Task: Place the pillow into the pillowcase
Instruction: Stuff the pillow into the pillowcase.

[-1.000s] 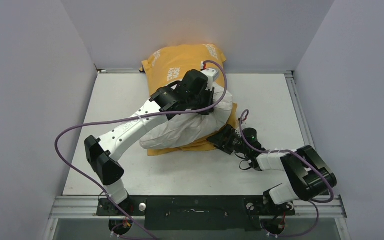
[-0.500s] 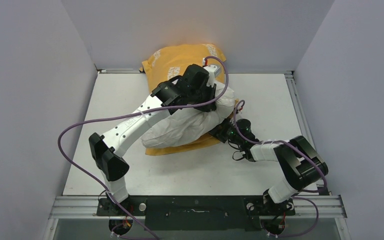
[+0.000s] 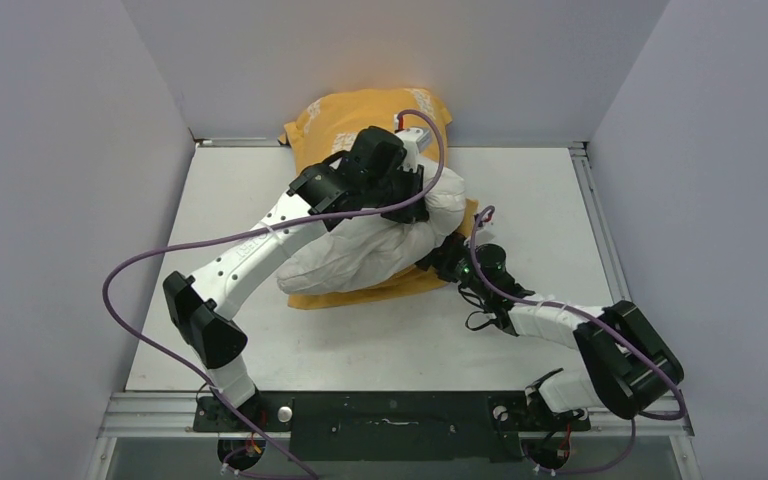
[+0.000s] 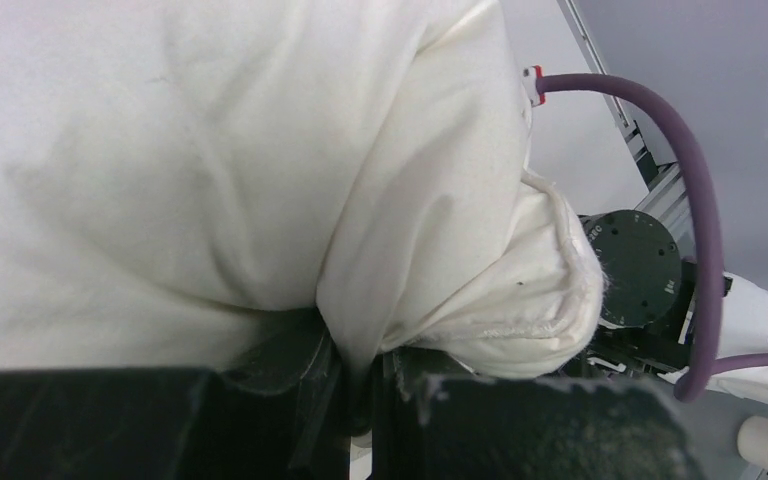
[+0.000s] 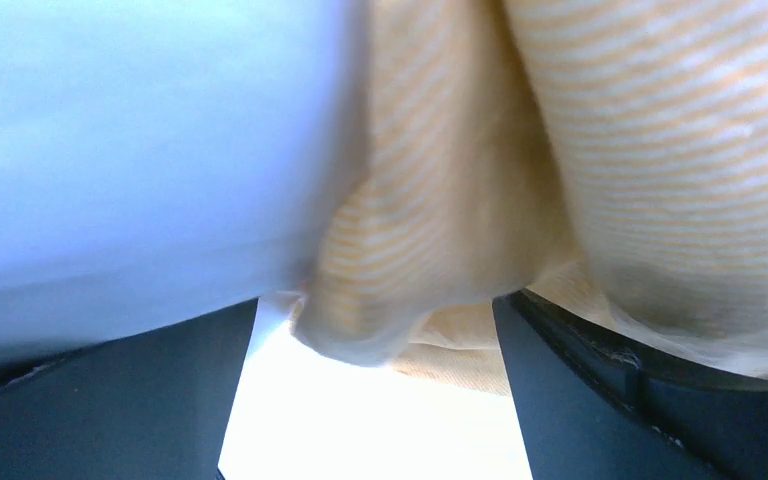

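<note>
As viewed from the top camera, the pillow [image 3: 380,250] is found lying slantwise across the pillowcase [image 3: 360,112] on the table [image 3: 240,190], toward the back wall. A plump orange-yellow part of the case is leaned against that wall, and a flat orange strip is seen under the pillow's near edge. Whether the far end is inside the case cannot be told, since the junction is covered by the left arm. The left gripper [image 3: 422,205] is pressed onto the pillow's right end. The right gripper [image 3: 447,262] is set low at the case's right edge, just beside the pillow.

Left wrist view: the left gripper [image 4: 360,385] is closed narrow, with a fold of the pillow pinched between its fingers [image 4: 295,370]. A seamed corner is bulged out to the right. A purple cable [image 4: 705,250] and a black round joint [image 4: 630,265] are seen beyond it.

Right wrist view: the right gripper [image 5: 375,400] is held wide. A fold of orange striped pillowcase cloth is hung between the fingers [image 5: 110,400], and nothing is pinched. Blurred blue cloth is noted at upper left.
</note>
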You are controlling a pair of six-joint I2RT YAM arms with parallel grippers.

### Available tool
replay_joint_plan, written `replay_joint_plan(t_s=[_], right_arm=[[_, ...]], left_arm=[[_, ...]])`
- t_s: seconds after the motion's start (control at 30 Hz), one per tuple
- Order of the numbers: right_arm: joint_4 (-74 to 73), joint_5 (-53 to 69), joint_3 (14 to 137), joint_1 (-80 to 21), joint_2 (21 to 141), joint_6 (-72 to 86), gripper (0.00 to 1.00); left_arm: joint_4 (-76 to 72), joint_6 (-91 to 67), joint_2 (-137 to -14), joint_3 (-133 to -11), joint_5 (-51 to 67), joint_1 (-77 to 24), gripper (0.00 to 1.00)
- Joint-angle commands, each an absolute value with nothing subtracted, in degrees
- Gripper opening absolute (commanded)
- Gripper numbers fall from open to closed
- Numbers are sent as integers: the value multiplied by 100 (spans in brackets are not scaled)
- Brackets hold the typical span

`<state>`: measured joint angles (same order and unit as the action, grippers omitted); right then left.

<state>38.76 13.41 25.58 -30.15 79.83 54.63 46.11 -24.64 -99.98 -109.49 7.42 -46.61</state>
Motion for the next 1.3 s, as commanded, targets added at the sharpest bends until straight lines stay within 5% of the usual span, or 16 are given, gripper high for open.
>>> replay_joint_plan(t_s=[0.0, 0.27, 0.43, 0.5, 0.73, 0.83, 1.27], right_arm=[[4861, 959, 2671, -3166, 7446, 5317, 92], [3707, 748, 3641, -3182, 8510, 5577, 92], [4243, 339, 3703, -3165, 9303, 5945, 95], [4313, 54, 3705, -3168, 9418, 5966, 86], [4327, -87, 3596, -3015, 9226, 5412, 22], [5029, 625, 3134, -2846, 8860, 5147, 6], [3672, 2125, 2637, -2544, 6417, 4393, 5]], left_arm=[[3839, -2490, -9683, -10950, 967, -4609, 0], [3653, -2596, -9744, -11012, 1010, -4553, 0], [3478, -2779, -9676, -10974, 1393, -4548, 0], [3453, -2819, -9605, -10934, 1440, -4547, 0], [3307, -2809, -9257, -10809, 1445, -4471, 0], [3394, -2704, -9220, -10766, 1297, -4384, 0], [4383, -1856, -9159, -10487, -1703, -4104, 0]])
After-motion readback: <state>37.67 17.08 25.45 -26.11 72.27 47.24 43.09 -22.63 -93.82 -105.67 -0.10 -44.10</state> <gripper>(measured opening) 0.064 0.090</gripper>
